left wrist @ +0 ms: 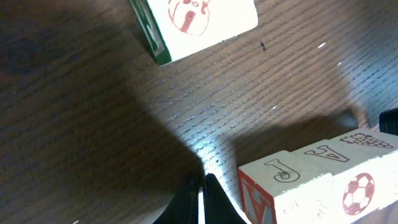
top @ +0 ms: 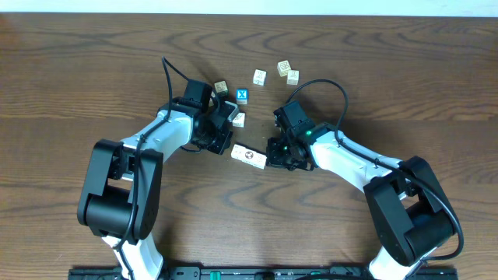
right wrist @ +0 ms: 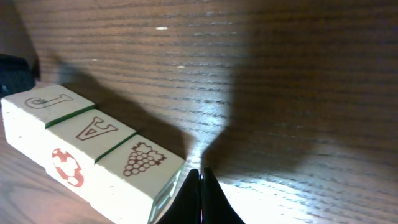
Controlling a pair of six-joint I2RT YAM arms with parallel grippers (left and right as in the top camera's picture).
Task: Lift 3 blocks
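The three cream-white wooden cubes (top: 249,156) lay end to end in one short row on the dark wooden table (top: 78,78), near its middle and between the two arms. The left gripper (left wrist: 200,198) had its black fingers pressed together on nothing, its tip just beside the row's left end. The right gripper (right wrist: 200,193) was likewise closed and empty, its tip close to the row's right end.

With nothing clamped, a lift looked to depend on squeezing the row lengthwise between two narrow tips. If the push went off the row's axis, the row could buckle at a seam and the middle cube drop out. Too little pressure would let the cubes slide down as the arms rose, and unequal rising would tilt the row and spill it. A tip could also skid off a smooth end face. Whether either tip was touching the wood was hard to judge from the wrist views.

The top faces read "J" and "A", followed by a bunch of grapes. A red football showed on one side and a red "A" on the left end. Farther off, a blue-faced cube (top: 242,96) bore a white "X". A green-edged cube (left wrist: 205,18) carried a red drawing I could not read.
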